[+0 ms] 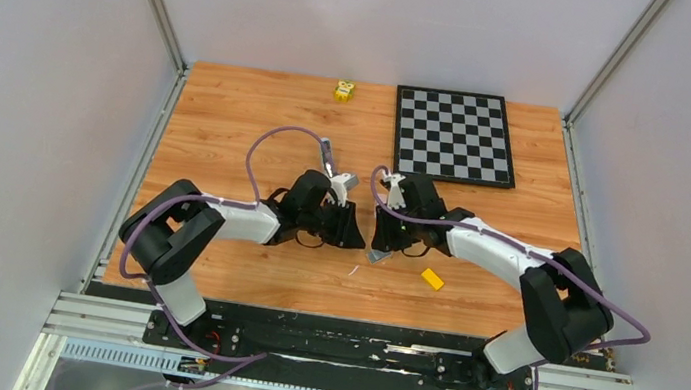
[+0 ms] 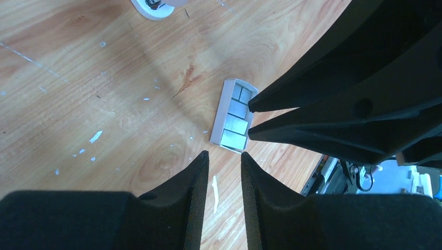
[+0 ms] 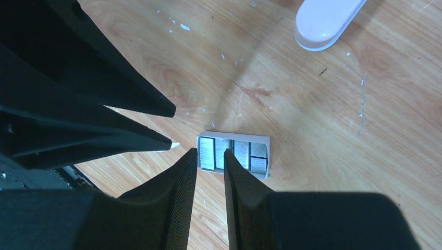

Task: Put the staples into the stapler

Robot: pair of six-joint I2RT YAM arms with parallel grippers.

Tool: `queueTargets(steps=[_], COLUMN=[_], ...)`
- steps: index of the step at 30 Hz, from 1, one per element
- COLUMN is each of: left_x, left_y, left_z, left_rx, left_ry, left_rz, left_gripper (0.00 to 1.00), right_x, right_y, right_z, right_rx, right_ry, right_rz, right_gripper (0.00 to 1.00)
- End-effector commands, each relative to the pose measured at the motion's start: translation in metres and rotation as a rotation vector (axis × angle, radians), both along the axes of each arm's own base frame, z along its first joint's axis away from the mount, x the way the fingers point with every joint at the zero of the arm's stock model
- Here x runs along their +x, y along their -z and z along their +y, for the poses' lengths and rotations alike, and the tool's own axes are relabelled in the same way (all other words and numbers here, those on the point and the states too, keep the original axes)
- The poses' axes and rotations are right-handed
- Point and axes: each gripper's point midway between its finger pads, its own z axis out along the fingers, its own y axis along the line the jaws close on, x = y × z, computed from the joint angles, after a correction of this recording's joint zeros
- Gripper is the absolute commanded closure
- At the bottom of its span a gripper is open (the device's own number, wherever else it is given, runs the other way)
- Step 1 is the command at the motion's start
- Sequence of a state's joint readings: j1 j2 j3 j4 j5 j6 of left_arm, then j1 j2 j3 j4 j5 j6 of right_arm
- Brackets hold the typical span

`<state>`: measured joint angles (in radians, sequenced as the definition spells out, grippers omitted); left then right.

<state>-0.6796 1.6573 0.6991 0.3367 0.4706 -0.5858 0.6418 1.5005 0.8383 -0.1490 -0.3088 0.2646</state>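
Two black grippers face each other over a small white cardboard tray (image 3: 240,137) holding silvery-grey ridged metal staples (image 3: 242,151), low on the near middle of the wooden table (image 1: 232,109). The right gripper (image 3: 209,152) is the nearer. Its jaws are narrow and hold nothing, and in its wrist view they straddle the tray's near edge at 12 o'clock, with the end block showing between the tips; whether they touch it cannot be told. The tray's long axis runs 9 to 3 o'clock across those jaws, and the other blocks lie toward 3. The left gripper (image 2: 224,154), jaws likewise narrow and empty, sits just short of the tray's end at its 12 o'clock, the tray's length running away from its fingers. The right arm looks better placed to lift a block. Beyond, at 1 o'clock, lies a pale rounded plastic oblong (image 3: 326,23), probably the stapler. The scuffed table also carries a yellow block (image 1: 431,278) at 4 o'clock of the tray and a black-and-white chessboard (image 1: 455,136) farther off at 1 o'clock, within plain grey walls (image 1: 36,64).
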Motion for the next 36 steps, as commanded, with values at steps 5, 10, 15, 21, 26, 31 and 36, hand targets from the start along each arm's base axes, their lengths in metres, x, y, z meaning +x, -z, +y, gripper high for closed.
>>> queueTargets(steps=[5, 10, 15, 21, 26, 31, 36], left_x=[-0.003, 0.0, 0.002, 0.003, 0.004, 0.006, 0.005], left_y=[0.009, 0.014, 0.019, 0.023, 0.024, 0.026, 0.03], left_z=[-0.011, -0.011, -0.012, -0.013, -0.015, -0.017, -0.018], left_rx=[-0.024, -0.01, -0.003, 0.004, 0.003, 0.003, 0.004], left_ry=[0.015, 0.007, 0.006, 0.007, 0.01, 0.012, 0.016], left_rz=[0.009, 0.011, 0.016, 0.022, 0.024, 0.026, 0.033], left_gripper=[0.69, 0.7, 0.71, 0.71, 0.72, 0.72, 0.72], right_x=[-0.008, -0.008, -0.009, -0.01, -0.011, -0.012, -0.014], right_y=[0.026, 0.029, 0.03, 0.033, 0.034, 0.032, 0.033], right_z=[-0.004, -0.006, -0.004, -0.004, -0.002, 0.001, 0.003], right_rx=[-0.053, -0.06, -0.05, -0.053, -0.043, -0.026, -0.017], right_ry=[-0.015, -0.016, -0.026, -0.028, -0.036, -0.042, -0.048], right_rz=[0.032, 0.034, 0.036, 0.043, 0.051, 0.055, 0.064], right_gripper=[0.72, 0.72, 0.72, 0.72, 0.72, 0.72, 0.72])
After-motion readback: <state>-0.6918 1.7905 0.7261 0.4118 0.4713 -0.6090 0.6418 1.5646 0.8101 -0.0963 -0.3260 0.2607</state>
